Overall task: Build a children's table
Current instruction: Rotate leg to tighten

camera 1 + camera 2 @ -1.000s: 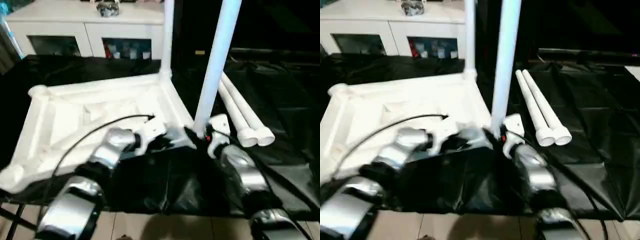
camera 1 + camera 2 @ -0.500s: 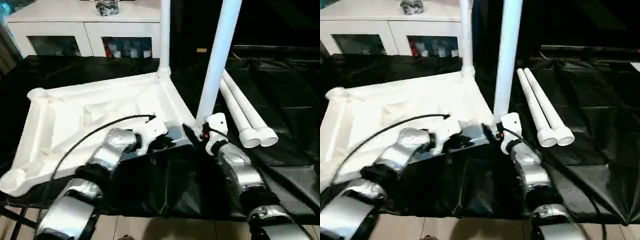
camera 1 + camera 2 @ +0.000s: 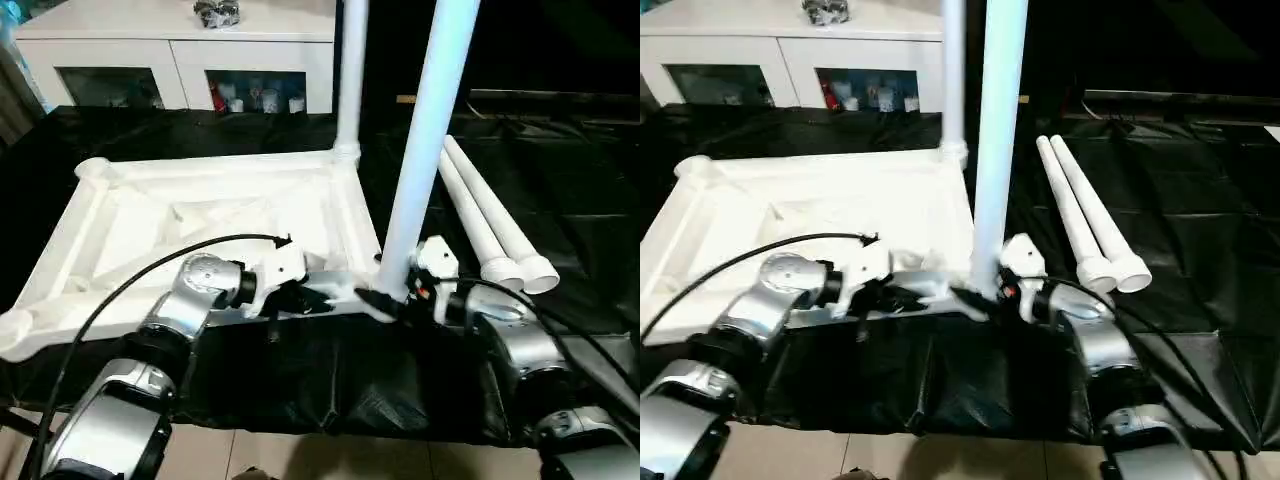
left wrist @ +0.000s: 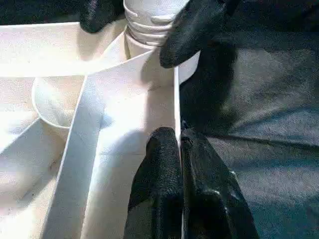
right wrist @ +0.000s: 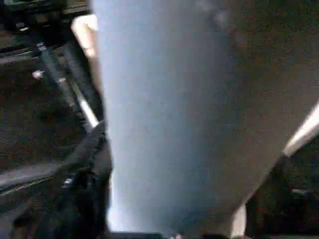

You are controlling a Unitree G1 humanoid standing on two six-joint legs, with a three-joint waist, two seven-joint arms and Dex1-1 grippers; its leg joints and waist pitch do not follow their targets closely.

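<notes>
The white table top (image 3: 200,215) lies underside up on black cloth. One leg (image 3: 350,70) stands upright in its far right corner socket. A second leg (image 3: 430,130) stands upright at the near right corner, its ribbed end (image 4: 149,20) in the socket. My right gripper (image 3: 385,300) is closed around this leg's base, with a black finger (image 4: 194,25) on either side. My left gripper (image 4: 178,134) is shut on the thin near rim (image 4: 175,94) of the top, just left of that corner. Two more legs (image 3: 490,225) lie side by side on the cloth to the right.
A white cabinet (image 3: 180,50) with glass doors stands behind the work area, with small items on top. The black cloth (image 3: 560,180) hangs over the front edge above a tiled floor (image 3: 300,460). A black cable (image 3: 130,285) loops over my left forearm.
The table top has turned, so it looks squarer. My right wrist has turned around the leg's base. My left gripper stays on the rim.
</notes>
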